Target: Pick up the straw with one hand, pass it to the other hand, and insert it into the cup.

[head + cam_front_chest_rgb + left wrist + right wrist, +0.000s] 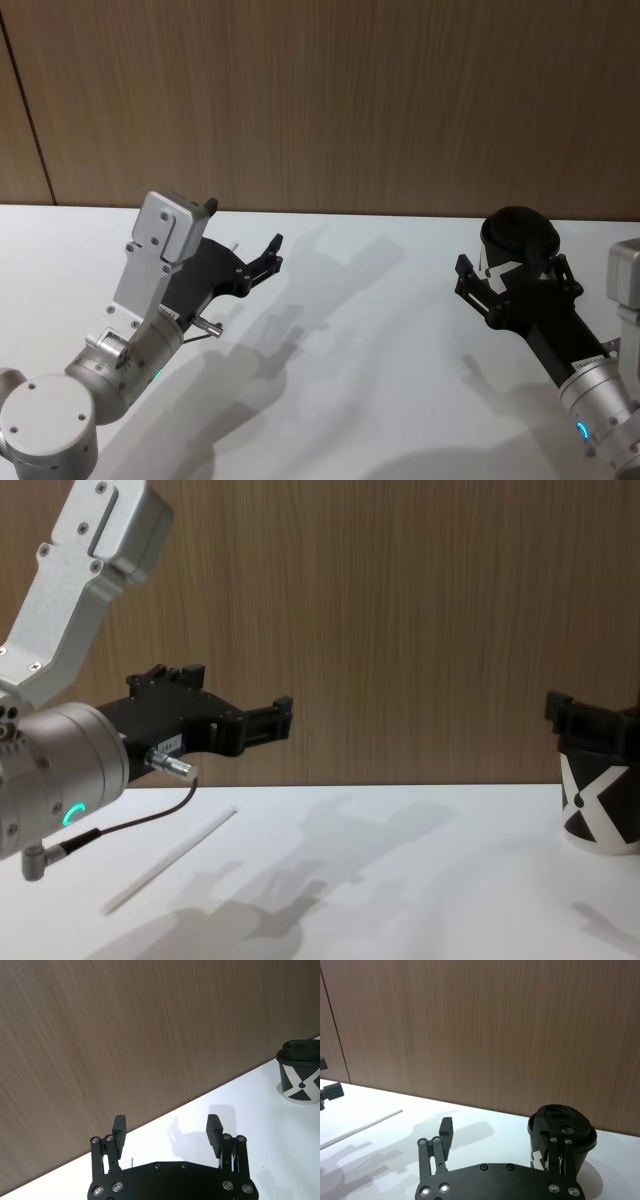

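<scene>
The white straw (170,860) lies flat on the white table (370,340), below and slightly left of my left gripper (272,720). It also shows as a thin line (362,1126) in the right wrist view. My left gripper (166,1132) hovers above the table, open, with nothing between its fingers (119,1130). The black cup (518,235) with the white X (300,1080) stands upright at the far right. My right gripper (513,283) hangs at lid height just in front of the cup (565,1127), open and empty, one finger overlapping the cup's side.
A brown wood-panelled wall (330,100) closes off the table's far edge. The left arm's black cable (130,825) hangs just above the straw's area. Bare white tabletop lies between the two grippers.
</scene>
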You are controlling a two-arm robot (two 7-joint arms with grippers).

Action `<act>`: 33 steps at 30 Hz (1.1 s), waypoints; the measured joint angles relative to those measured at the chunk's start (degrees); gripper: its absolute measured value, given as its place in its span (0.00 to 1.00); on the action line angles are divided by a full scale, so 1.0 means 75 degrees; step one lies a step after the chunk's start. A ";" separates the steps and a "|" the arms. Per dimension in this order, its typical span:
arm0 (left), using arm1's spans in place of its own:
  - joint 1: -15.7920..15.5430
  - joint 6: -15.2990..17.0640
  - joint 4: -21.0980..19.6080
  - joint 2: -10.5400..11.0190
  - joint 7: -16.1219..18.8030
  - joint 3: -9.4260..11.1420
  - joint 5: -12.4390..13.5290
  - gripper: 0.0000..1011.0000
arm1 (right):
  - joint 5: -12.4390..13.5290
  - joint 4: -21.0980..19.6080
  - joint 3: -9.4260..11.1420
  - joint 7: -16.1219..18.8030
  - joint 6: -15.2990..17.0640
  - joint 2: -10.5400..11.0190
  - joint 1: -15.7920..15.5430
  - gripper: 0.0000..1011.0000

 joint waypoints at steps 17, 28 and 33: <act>0.0000 0.0000 0.0000 0.0000 0.0000 0.0000 0.0000 0.99 | 0.0000 0.0000 0.0000 0.0000 0.0000 0.0000 0.0000 0.99; 0.0000 0.0000 0.0000 0.0000 0.0000 0.0000 0.0000 0.99 | 0.0000 0.0000 0.0000 0.0000 0.0000 0.0000 0.0000 0.99; 0.0000 0.0000 0.0000 0.0000 0.0000 0.0000 0.0000 0.99 | 0.0000 0.0000 0.0000 0.0000 0.0000 0.0000 0.0000 0.99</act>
